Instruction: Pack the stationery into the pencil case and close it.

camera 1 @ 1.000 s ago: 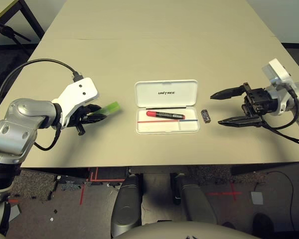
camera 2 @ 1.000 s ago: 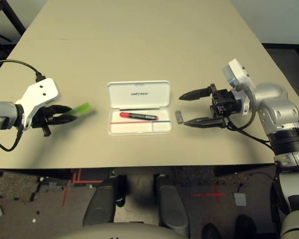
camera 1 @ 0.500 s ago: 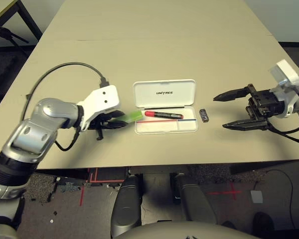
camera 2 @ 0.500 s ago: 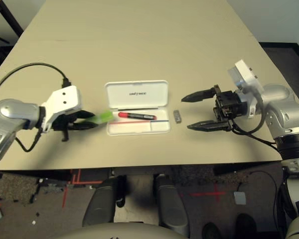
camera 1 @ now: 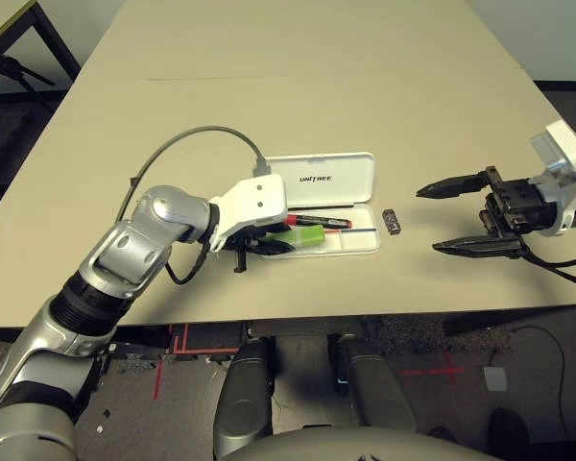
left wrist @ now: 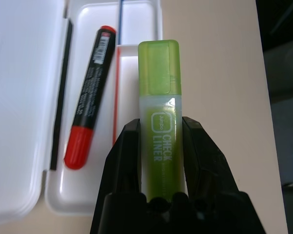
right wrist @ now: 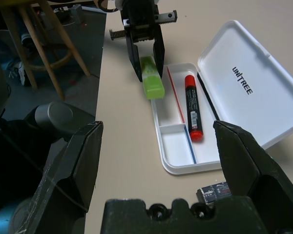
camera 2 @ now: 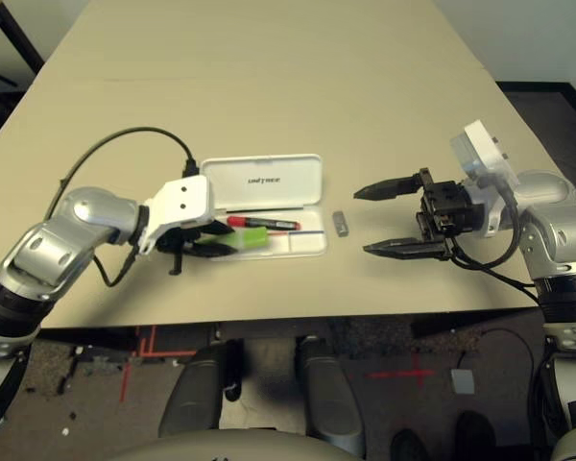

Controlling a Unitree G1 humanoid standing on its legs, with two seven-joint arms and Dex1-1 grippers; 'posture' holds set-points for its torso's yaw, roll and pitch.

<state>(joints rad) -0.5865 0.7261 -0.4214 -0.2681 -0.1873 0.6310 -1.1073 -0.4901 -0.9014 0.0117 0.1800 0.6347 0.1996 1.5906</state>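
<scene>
The white pencil case (camera 1: 319, 180) lies open in the middle of the table, its "UNITREE" lid folded back. A red marker (camera 1: 317, 222) with a black band rests in the tray. My left gripper (camera 1: 280, 241) is shut on the light-green highlighter (left wrist: 159, 83), which it holds lengthwise over the tray's near rim at the left end, beside the marker (left wrist: 90, 119). The tiny dark grey block (camera 1: 393, 222) sits on the table just right of the case. Further right, my right gripper (camera 1: 453, 217) stands open and holds nothing, its fingers pointing at the block (right wrist: 216, 191).
The tan table (camera 1: 298, 86) stretches bare behind the case. Its front edge runs close below both grippers. A black cable (camera 1: 187, 144) loops over my left forearm. Floor and chair legs (right wrist: 49, 53) lie beyond the table's left side.
My left arm has swung right, carrying the green highlighter from the table's left side to the case's near rim. The right gripper has drawn slightly right, still open.
</scene>
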